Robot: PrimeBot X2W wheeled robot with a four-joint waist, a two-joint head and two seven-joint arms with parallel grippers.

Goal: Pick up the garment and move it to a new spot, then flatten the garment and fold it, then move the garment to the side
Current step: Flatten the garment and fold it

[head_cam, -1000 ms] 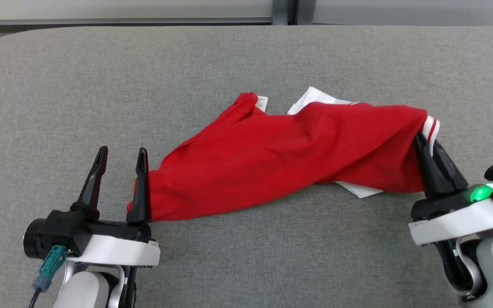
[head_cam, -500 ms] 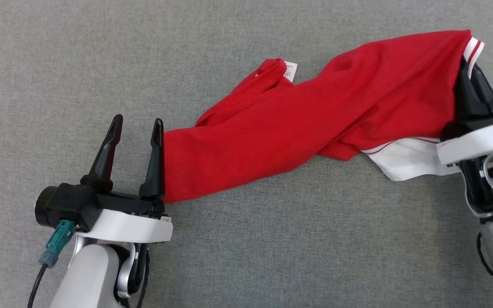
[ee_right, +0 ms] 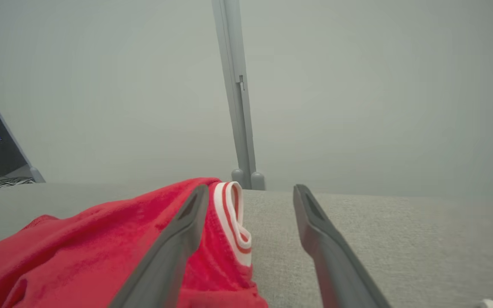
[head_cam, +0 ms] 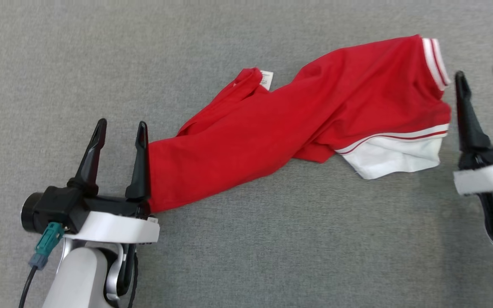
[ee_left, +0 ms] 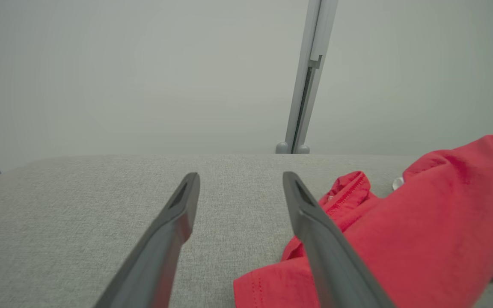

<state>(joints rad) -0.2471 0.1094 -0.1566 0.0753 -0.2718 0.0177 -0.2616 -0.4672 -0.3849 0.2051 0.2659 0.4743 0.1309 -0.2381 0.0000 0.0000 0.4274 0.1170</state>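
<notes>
A red garment (head_cam: 280,128) with white, red-striped trim lies twisted in a long band across the grey padded table (head_cam: 272,239). My left gripper (head_cam: 120,124) stands open at the band's lower left end, its right finger against the cloth edge, nothing between the fingers. At the striped upper right end my right gripper (head_cam: 482,72) is open too, just clear of the cloth. The left wrist view has the red garment (ee_left: 400,239) right of my open left gripper (ee_left: 240,177). In the right wrist view, the striped cuff of the garment (ee_right: 233,218) shows beyond and between the fingers of my open right gripper (ee_right: 250,190).
Grey padded surface stretches on all sides of the cloth. A pale wall with an upright metal post (ee_left: 306,77) stands behind the table's far edge. A small white label (head_cam: 266,79) sticks out of the garment's top fold.
My right gripper has let go of the striped end and pulled off to the right; that end now lies on the table. The head camera tilted down early on. The left gripper stayed put.
</notes>
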